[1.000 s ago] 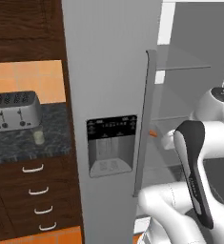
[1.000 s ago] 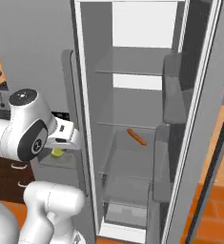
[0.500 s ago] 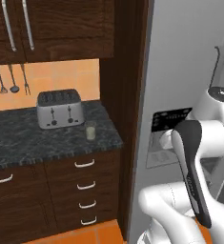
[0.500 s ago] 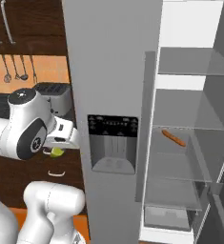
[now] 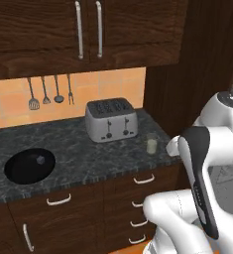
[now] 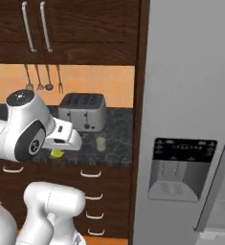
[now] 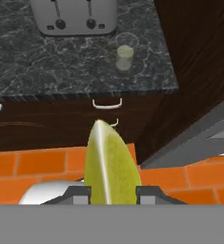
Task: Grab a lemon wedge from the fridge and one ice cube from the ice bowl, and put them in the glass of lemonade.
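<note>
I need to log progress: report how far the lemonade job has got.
Done: the lemon wedge is out of the fridge, clamped in the gripper. In hand: carrying it toward the glass of lemonade on the counter. Left: drop it in, then fetch the ice cube from the ice bowl.

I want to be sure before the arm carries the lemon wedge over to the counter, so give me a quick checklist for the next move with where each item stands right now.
1. Grip on the yellow crescent lemon wedge: ok, it sits between the fingertips of the gripper, which is shut on it.
2. Small clear glass of lemonade upright on the dark stone counter: ok.
3. Room around the glass: ok, it stands apart from the silver toaster.
4. Pale ice cube in the wide black ice bowl: ok, one waits there.
5. Glass within the arm's reach: cannot tell.
6. Wedge over the glass: not ok, it hangs over the orange tiled floor.
</note>
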Tool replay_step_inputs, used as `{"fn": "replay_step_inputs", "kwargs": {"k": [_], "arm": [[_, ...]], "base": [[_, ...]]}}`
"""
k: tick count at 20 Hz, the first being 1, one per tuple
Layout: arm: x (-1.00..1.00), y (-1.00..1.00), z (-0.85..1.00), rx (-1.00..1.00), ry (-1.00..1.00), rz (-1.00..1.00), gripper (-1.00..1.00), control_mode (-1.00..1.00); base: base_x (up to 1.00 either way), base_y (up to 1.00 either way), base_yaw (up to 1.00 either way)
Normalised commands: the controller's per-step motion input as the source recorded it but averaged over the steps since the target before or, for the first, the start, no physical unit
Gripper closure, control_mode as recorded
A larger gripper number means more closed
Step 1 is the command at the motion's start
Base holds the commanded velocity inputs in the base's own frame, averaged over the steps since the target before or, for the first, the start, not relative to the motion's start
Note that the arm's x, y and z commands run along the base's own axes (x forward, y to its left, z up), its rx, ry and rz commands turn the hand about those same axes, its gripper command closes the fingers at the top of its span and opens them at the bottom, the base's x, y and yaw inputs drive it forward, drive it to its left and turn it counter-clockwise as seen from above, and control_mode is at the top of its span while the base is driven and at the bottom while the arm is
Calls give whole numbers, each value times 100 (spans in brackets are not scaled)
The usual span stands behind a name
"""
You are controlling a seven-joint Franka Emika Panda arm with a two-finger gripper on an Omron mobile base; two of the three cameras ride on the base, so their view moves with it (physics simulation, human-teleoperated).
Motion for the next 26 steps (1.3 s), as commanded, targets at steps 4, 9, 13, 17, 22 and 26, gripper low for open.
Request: {"fn": "replay_step_inputs", "kwargs": {"k": [4,9,13,17,22,26], "arm": [[0,0,0,0,0,0,100,100],[0,0,0,0,0,0,100,100],[0,0,0,0,0,0,100,100],[0,0,0,0,0,0,100,100],[0,0,-4,0,0,0,100,-100],[33,1,-53,4,4,-14,100,-100]], "base": [[76,19,-3],[53,0,-17],[18,1,-30],[0,2,-17],[0,0,0],[0,0,0]]}}
